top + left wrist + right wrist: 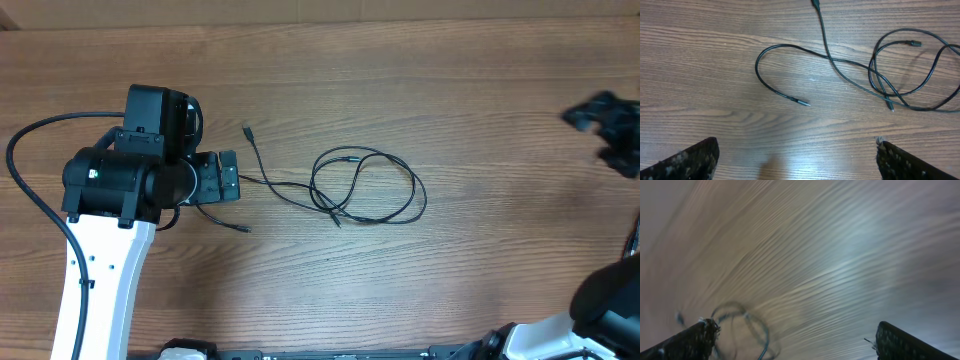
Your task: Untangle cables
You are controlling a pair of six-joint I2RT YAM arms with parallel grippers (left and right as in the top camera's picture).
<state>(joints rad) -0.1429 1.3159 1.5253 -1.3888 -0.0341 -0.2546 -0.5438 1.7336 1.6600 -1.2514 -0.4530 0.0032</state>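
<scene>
From overhead I see the cables (350,185) just right of my left claw (229,178), well left of the right claw (608,125); each wrist view shows cables beyond wide-spread, empty fingers, blurred on the right.
</scene>
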